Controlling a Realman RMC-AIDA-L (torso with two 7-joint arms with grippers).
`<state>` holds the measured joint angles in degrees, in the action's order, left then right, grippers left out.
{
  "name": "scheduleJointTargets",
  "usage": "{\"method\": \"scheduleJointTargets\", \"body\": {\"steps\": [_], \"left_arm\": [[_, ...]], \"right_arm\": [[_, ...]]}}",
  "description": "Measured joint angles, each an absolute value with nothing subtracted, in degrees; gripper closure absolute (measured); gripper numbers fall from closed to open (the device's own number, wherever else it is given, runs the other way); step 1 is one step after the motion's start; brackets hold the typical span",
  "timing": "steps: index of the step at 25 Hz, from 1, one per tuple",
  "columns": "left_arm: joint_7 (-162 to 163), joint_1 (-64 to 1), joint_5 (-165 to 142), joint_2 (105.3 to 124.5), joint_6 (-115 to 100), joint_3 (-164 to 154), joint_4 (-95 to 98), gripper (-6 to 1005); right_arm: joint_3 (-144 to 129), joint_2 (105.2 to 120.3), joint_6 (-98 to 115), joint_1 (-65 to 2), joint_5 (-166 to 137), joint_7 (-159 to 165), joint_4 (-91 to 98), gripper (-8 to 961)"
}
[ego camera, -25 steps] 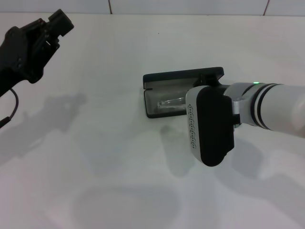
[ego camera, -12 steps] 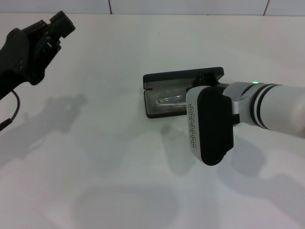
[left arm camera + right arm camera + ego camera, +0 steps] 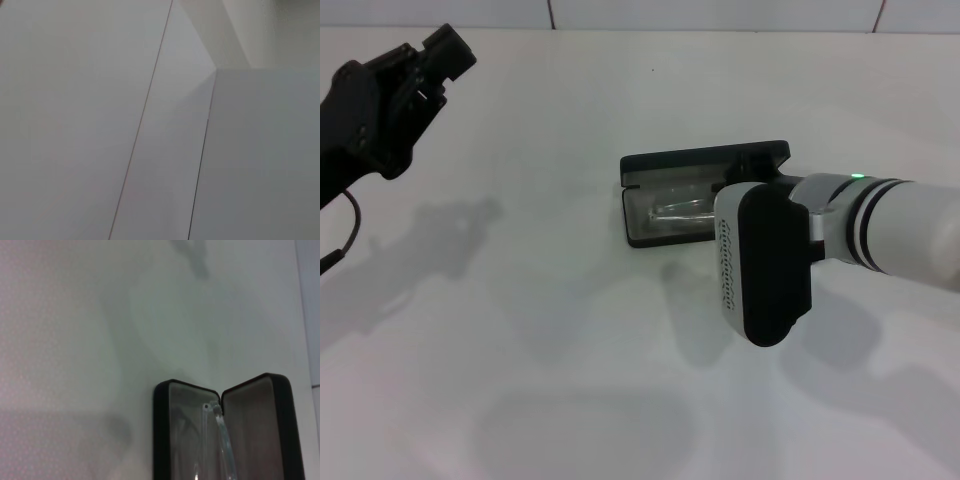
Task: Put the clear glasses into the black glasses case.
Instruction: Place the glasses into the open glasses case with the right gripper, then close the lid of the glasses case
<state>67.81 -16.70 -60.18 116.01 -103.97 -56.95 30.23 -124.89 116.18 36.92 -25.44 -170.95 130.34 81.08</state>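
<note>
Case: the black glasses case (image 3: pixel 700 190) lies open on the white table (image 3: pixel 550 330), lid hinged back, grey lining exposed.
Glasses: the clear glasses (image 3: pixel 680 213) rest inside the case's tray; in the right wrist view one clear arm (image 3: pixel 222 440) runs along the hinge line between tray and lid.
Right gripper: the right gripper is hidden behind the right arm's wrist housing (image 3: pixel 765 265), which hangs over the case's right end; jaw state cannot be determined.
Left gripper: the left gripper (image 3: pixel 448 52) is raised well left of the case; jaw state cannot be determined.
</note>
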Motion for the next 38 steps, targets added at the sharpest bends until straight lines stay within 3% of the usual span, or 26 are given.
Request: {"method": "scheduleJointTargets", "body": {"steps": [18, 28, 38], "left_arm": [[67.48, -16.42, -59.9, 116.01, -104.03, -56.95, 30.23, 893], [67.14, -15.98, -59.88, 116.16, -103.89, -56.16, 30.14, 892], [67.41, -16.89, -60.27, 116.18, -104.18, -56.15, 30.88, 891]], "right_arm": [[-124.93, 116.13, 32.22, -23.38, -171.03, 128.09, 80.56, 860], [-125.31, 116.19, 30.93, -21.82, -171.02, 126.8, 81.49, 811], [-123.83, 115.64, 33.6, -16.0, -164.0, 127.4, 90.1, 811]]}}
